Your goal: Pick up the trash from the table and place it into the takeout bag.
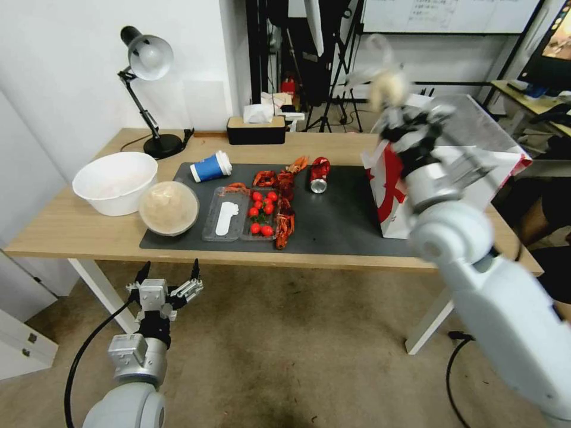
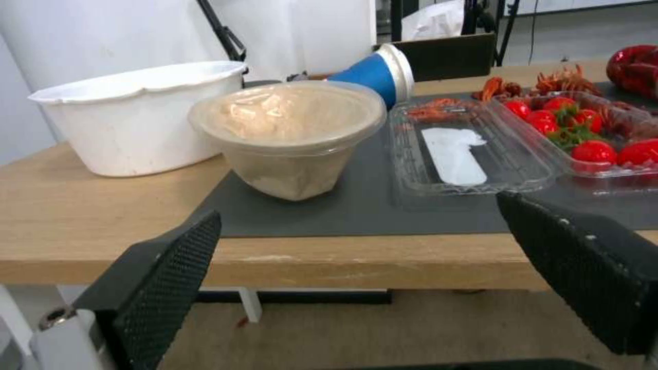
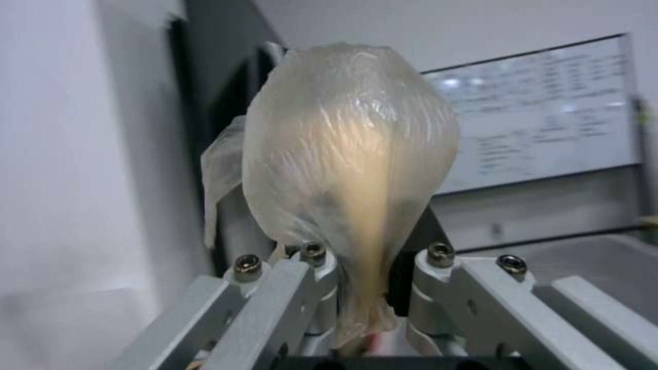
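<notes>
My right gripper is raised above the open top of the takeout bag, a white and red paper bag at the table's right end. It is shut on a small translucent plastic bag, whose neck is pinched between the fingers while its body bulges beyond them. On the dark mat lie a blue cup on its side, a round beige tub and a red shiny drink can. My left gripper hangs open in front of the table's front edge, facing the tub.
A big white bowl stands left of the tub. A clear tray holds red tomatoes, with red crayfish shells beside it. A black lamp and a tissue box stand at the table's back edge.
</notes>
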You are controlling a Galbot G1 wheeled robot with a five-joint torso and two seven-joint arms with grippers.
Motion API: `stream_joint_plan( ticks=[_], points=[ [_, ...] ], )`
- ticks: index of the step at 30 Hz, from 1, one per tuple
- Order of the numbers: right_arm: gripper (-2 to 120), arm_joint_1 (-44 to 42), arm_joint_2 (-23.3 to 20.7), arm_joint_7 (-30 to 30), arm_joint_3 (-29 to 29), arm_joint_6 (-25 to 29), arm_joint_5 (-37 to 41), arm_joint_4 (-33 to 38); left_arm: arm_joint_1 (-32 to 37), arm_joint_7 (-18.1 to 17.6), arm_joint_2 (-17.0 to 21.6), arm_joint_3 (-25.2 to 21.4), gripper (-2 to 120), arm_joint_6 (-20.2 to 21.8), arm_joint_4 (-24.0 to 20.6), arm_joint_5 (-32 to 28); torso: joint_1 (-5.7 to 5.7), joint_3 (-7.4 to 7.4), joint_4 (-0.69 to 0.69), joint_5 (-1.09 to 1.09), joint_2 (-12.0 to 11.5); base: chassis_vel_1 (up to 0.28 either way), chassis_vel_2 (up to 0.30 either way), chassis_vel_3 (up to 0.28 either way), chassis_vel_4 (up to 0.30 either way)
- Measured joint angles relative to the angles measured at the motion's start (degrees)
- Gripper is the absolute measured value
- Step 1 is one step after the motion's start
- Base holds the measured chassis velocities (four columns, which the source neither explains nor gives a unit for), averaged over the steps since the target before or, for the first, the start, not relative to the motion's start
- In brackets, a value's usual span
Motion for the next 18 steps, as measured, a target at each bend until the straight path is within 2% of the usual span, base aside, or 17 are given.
stream_joint_plan(
  ticks=[1, 4, 6, 8, 13, 18],
  points=[
    [7, 0.0, 0.0, 0.0, 0.0, 0.0, 0.0, 0.0, 0.0, 0.0, 0.0, 0.0, 100, 0.0, 0.0, 0.0, 0.0, 0.0, 0.0, 0.0, 0.0, 0.0, 0.0, 0.0, 0.0],
    [7, 0.6, -0.8, 5.6, 2.2, -5.1, 0.0, -2.9, 0.1, 0.0, 0.0, 0.0, 100, -0.1, -0.2, 0.0, 0.0, 0.0, 0.0, 0.0, 0.0, 0.0, 0.0, 0.0, 0.0],
    [7, 0.7, -0.8, 6.6, 2.4, -6.1, 0.0, -3.5, 0.2, 0.0, 0.0, 0.0, 100, -0.2, -0.2, 0.0, 0.0, 0.0, 0.0, 0.0, 0.0, 0.0, 0.0, 0.0, 0.0],
    [7, 1.2, -0.9, 9.7, 2.8, -9.4, 1.1, -5.1, 0.3, 0.1, 0.0, 0.1, 100, -0.2, -0.2, 0.1, 0.0, 0.0, 0.0, 0.0, 0.0, 0.0, 0.0, 0.0, 0.0],
    [9, 1.7, -0.5, 11.9, 2.9, -11.6, 3.0, -6.1, 0.5, 0.1, -0.1, 0.2, 100, -0.6, -0.2, 0.1, 0.0, 0.0, 0.01, -0.01, 0.0, 0.0, 0.0, 0.0, 0.0],
    [32, 2.7, 0.0, 14.0, 2.9, -13.8, 5.6, -6.5, 0.7, 0.1, -0.1, 0.1, 100, -1.1, -0.2, 0.2, 0.0, 0.0, 0.01, -0.02, 0.0, 0.0, 0.0, 0.0, 0.0]
  ],
)
